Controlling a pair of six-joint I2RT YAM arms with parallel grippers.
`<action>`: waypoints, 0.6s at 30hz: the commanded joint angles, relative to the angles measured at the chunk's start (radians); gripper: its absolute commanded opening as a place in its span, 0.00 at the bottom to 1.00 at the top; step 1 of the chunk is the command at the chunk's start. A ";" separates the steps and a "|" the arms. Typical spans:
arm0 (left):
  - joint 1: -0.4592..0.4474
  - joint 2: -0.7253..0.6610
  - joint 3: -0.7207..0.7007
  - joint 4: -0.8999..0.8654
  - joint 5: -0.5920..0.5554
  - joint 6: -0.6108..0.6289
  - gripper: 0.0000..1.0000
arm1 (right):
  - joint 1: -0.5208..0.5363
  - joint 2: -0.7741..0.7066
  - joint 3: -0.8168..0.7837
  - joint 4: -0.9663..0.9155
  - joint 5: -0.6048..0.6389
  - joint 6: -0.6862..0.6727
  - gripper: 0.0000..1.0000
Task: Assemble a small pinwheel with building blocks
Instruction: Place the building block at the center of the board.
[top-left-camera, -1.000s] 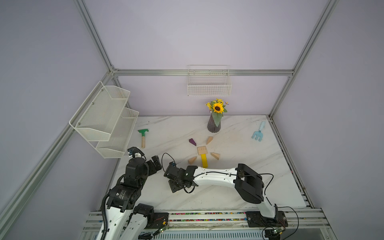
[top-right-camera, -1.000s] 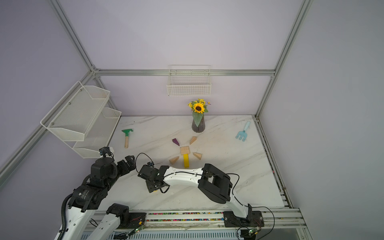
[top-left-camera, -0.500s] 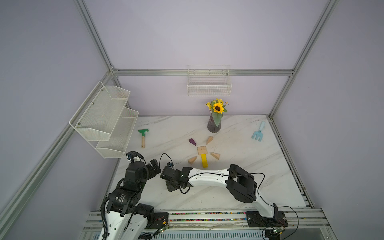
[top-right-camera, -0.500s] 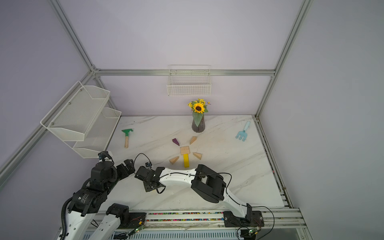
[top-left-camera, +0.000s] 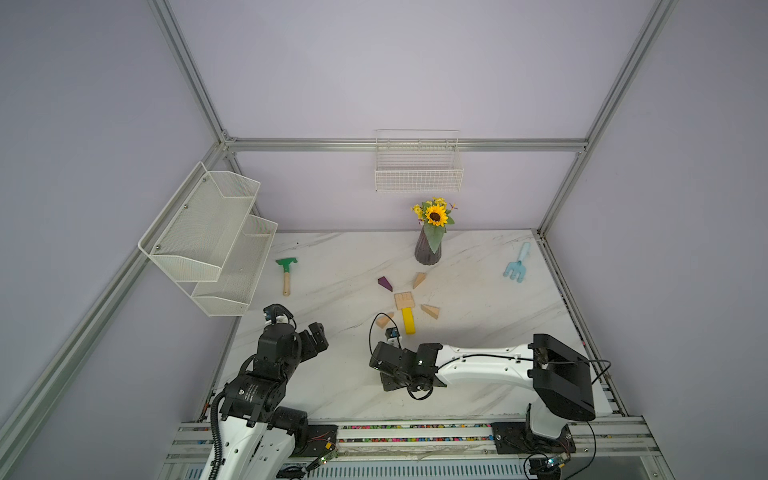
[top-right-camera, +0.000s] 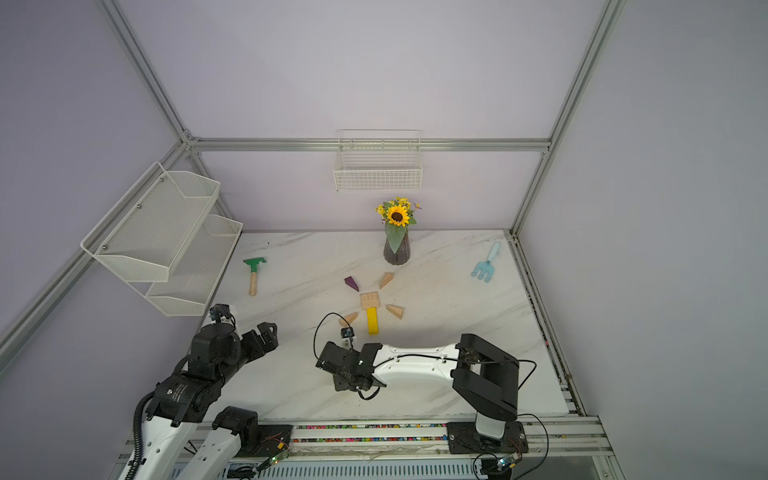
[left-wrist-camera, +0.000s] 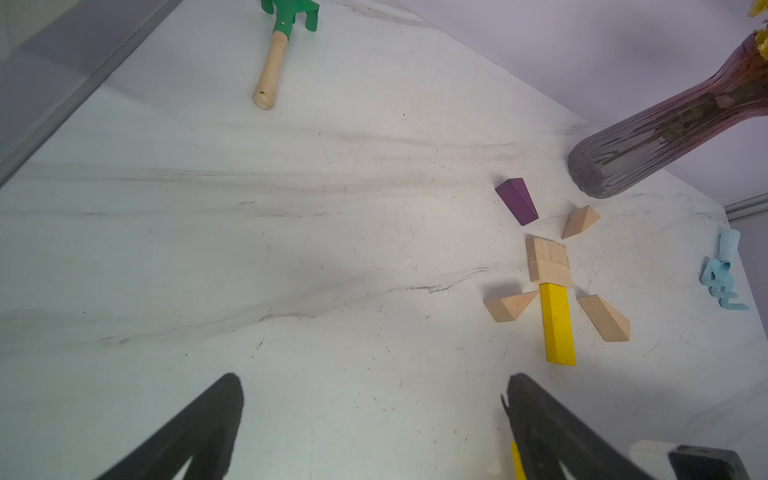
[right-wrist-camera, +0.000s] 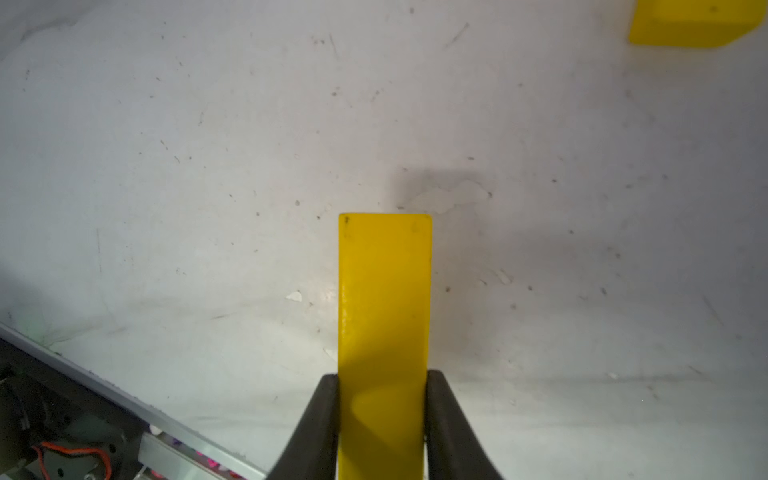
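Where our right gripper (right-wrist-camera: 382, 380) clamps, we hold a flat, glossy yellow bar (right-wrist-camera: 384, 291) by its long edges, low in the centre of the right wrist view, with the scuffed, speckled white worktop (right-wrist-camera: 166, 166) behind it. Our left gripper (left-wrist-camera: 374, 384) has its dark tapered jaws spread wide with nothing between them. Right of centre in the left wrist view we see the pinwheel (left-wrist-camera: 548, 272): a pale wood square hub (left-wrist-camera: 544, 251), a second yellow bar (left-wrist-camera: 557, 328) butting it, one matte purple wedge (left-wrist-camera: 517, 201) and three plain wood wedges (left-wrist-camera: 509, 305) around.
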 joint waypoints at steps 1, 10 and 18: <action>0.006 0.003 -0.008 0.053 0.062 0.007 1.00 | -0.032 -0.051 -0.083 0.040 0.026 0.061 0.25; 0.006 0.014 -0.036 0.090 0.133 0.010 1.00 | -0.153 -0.096 -0.191 0.111 -0.004 0.009 0.26; 0.006 0.009 -0.043 0.094 0.157 0.008 1.00 | -0.213 -0.061 -0.179 0.128 -0.009 -0.066 0.42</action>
